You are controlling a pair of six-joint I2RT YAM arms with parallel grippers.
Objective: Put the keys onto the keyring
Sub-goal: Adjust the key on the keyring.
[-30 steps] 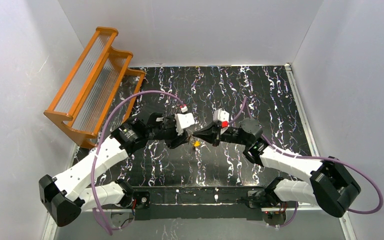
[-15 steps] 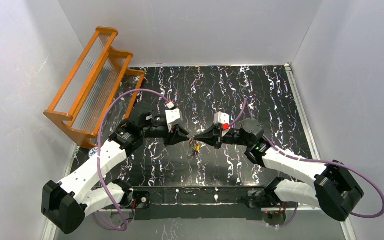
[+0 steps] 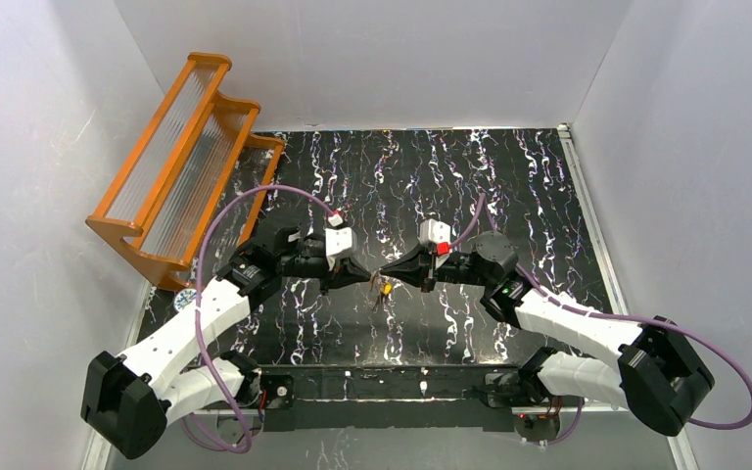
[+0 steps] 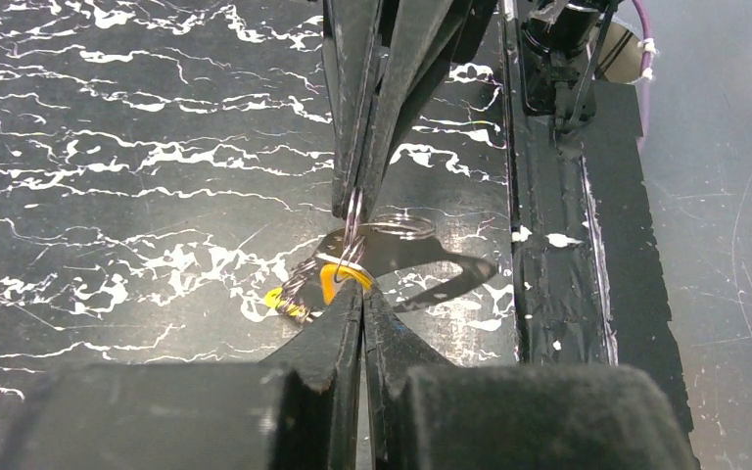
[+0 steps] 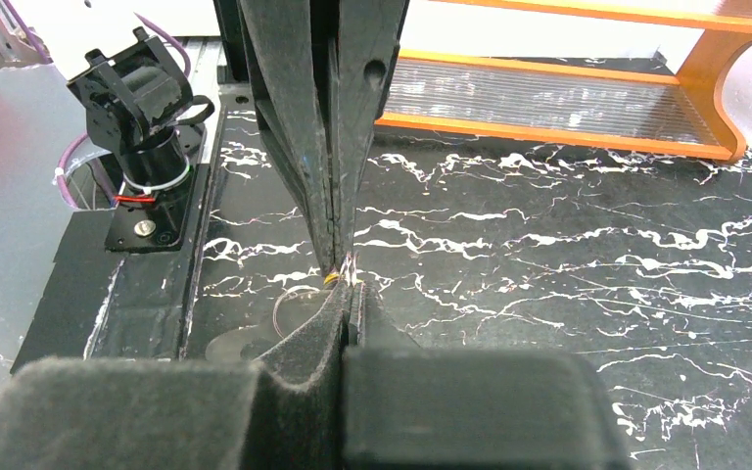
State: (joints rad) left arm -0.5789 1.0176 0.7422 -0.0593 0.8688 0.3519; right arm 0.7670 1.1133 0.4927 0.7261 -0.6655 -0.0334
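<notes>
At table (image 3: 509, 196) centre, tips nose to nose: item record, both grippers mine.

1. Left gripper (image 4: 362, 294): jaws together, pinched on the thin metal of the ring, as far as my left wrist view shows.
2. Right gripper (image 4: 352, 208): jaws together, clamped on a thin strand of the keyring (image 4: 353, 233), which runs taut between my two tips; the rest of the loop bulges out to one side.
3. Keys: two yellow heads, both just beside the ring, held above the dark marbled surface. Whether either is fully threaded I cannot tell.
4. Step in hand, by my judgement: working a key onto the ring. The next move calls for the right grip to stay fixed while the left opens and lets go; a slip would drop everything.
5. Views: left wrist shows both heads and the loop. Right wrist gives a yellow speck by the tips and the ring's loop, plus the orange rack (image 5: 568, 98) behind. Overhead shows one yellow dot below the meeting point.
</notes>
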